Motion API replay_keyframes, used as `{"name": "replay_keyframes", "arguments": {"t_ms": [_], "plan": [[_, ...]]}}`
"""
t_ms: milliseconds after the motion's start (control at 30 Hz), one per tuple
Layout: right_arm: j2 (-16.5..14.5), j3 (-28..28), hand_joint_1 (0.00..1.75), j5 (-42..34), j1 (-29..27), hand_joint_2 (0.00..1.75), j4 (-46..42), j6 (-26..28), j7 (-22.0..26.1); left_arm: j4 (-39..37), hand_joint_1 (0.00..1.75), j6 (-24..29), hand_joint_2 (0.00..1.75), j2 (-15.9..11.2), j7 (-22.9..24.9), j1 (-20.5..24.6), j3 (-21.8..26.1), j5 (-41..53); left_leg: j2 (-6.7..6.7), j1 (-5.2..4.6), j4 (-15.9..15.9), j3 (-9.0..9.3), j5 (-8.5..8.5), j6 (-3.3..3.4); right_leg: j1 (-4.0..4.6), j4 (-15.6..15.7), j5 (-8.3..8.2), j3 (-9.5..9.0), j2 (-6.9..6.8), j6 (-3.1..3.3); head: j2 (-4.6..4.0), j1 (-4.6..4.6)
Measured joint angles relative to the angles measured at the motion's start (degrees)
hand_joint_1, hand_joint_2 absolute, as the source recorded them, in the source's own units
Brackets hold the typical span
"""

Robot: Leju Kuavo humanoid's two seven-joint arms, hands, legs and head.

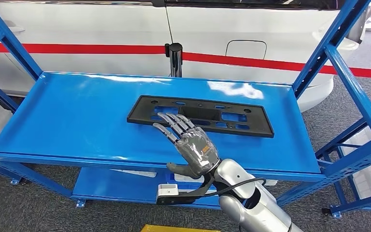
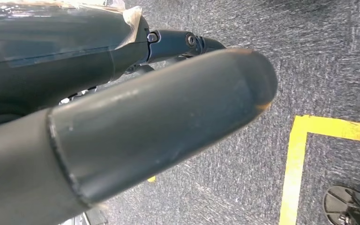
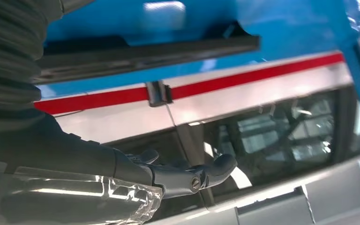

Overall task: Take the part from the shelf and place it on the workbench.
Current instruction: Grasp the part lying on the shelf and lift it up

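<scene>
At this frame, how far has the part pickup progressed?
Done: the right hand has reached over the blue shelf, fingers spread above the near edge of the black part. In hand: nothing; the part lies flat on the shelf. Left: grip it, lift it and carry it to the workbench.
</scene>
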State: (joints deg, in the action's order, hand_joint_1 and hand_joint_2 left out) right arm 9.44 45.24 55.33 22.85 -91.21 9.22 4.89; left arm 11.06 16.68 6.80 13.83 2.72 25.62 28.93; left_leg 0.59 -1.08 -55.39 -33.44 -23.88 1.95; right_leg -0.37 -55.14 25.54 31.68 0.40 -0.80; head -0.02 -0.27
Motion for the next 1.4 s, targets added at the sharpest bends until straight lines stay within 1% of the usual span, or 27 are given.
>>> {"name": "replay_keyframes", "arguments": {"t_ms": [200,333,567,667,933,967,1000,1067,1100,1133,1400], "plan": [[0.6,0.0,0.00,1.7,1.3,1.75,5.5,1.0,-0.4,0.0,0.00,-0.2,0.00,0.0,-0.1,0.0,0.0,0.2,0.01,0.00,0.0,-0.01,0.00,0.00,0.00,0.0,-0.01,0.00,0.00,-0.01,0.00,0.01],[0.4,-0.4,0.00,3.5,3.4,1.75,10.4,1.4,-2.1,0.0,0.00,0.1,0.00,0.0,0.6,0.0,0.0,0.5,0.00,0.00,0.0,-0.02,0.00,0.00,0.00,0.0,-0.01,0.00,0.00,-0.01,0.00,0.00],[-0.9,-3.6,0.00,6.8,7.2,1.75,22.9,6.5,-4.7,0.0,0.00,0.1,0.00,0.0,1.0,-0.1,0.1,2.2,0.03,0.00,0.0,0.00,0.05,0.05,0.00,0.0,-0.02,-0.01,-0.02,-0.01,0.00,0.00],[-0.8,-5.4,0.00,7.9,7.3,1.75,25.0,7.7,-5.5,0.0,0.00,-0.2,0.00,-0.1,0.7,-0.2,0.1,2.9,0.02,0.00,0.0,-0.01,0.05,0.05,0.00,0.0,-0.02,-0.01,-0.03,-0.01,0.00,0.00],[-0.8,-9.1,0.00,9.1,6.7,1.75,26.9,9.1,-6.9,0.0,0.00,-0.9,0.00,-0.1,0.2,-0.3,0.2,3.6,0.02,0.00,0.0,0.00,0.03,0.05,0.00,0.0,-0.01,0.00,-0.03,-0.01,0.00,-0.01],[-0.8,-9.7,0.03,9.3,6.6,1.75,27.2,9.5,-6.9,0.0,0.00,-0.9,0.00,-0.1,0.2,-0.3,0.2,3.7,0.02,0.00,0.0,0.00,0.03,0.05,0.00,0.0,-0.01,0.00,-0.03,-0.01,0.00,-0.01],[-0.8,-10.2,0.18,9.4,6.5,1.75,27.5,9.9,-7.0,0.0,0.00,-1.0,0.00,-0.1,0.2,-0.3,0.2,3.8,0.02,0.00,0.0,0.01,0.03,0.05,0.00,0.0,-0.01,-0.01,-0.03,-0.01,0.00,0.00],[-0.8,-11.3,0.85,9.5,6.3,1.75,28.1,10.5,-6.9,0.0,0.00,-1.0,0.00,-0.1,0.2,-0.4,0.2,4.0,0.01,0.00,0.0,0.02,0.04,0.06,0.00,0.0,-0.01,-0.01,-0.03,-0.01,0.00,0.00],[-0.8,-11.7,1.16,9.6,6.3,1.75,28.4,10.7,-6.8,0.0,0.00,-1.0,0.00,-0.2,0.2,-0.5,0.2,4.1,0.01,0.00,0.0,0.02,0.04,0.06,0.00,0.0,-0.01,-0.02,-0.03,-0.01,0.00,0.00],[-0.8,-12.1,1.34,9.6,6.2,1.75,28.6,10.9,-6.7,0.0,0.00,-1.0,0.00,-0.2,0.2,-0.5,0.2,4.1,0.01,0.00,0.0,0.03,0.04,0.06,0.00,0.0,-0.02,-0.03,-0.03,-0.01,0.00,0.00],[-1.1,-13.8,1.34,9.8,5.4,1.75,29.9,11.2,-5.9,0.0,0.00,-0.9,0.00,-0.2,0.0,-0.6,0.3,4.3,0.01,-0.01,0.0,0.02,0.04,0.07,0.00,0.0,-0.03,-0.03,-0.03,-0.03,0.00,0.00]]}}
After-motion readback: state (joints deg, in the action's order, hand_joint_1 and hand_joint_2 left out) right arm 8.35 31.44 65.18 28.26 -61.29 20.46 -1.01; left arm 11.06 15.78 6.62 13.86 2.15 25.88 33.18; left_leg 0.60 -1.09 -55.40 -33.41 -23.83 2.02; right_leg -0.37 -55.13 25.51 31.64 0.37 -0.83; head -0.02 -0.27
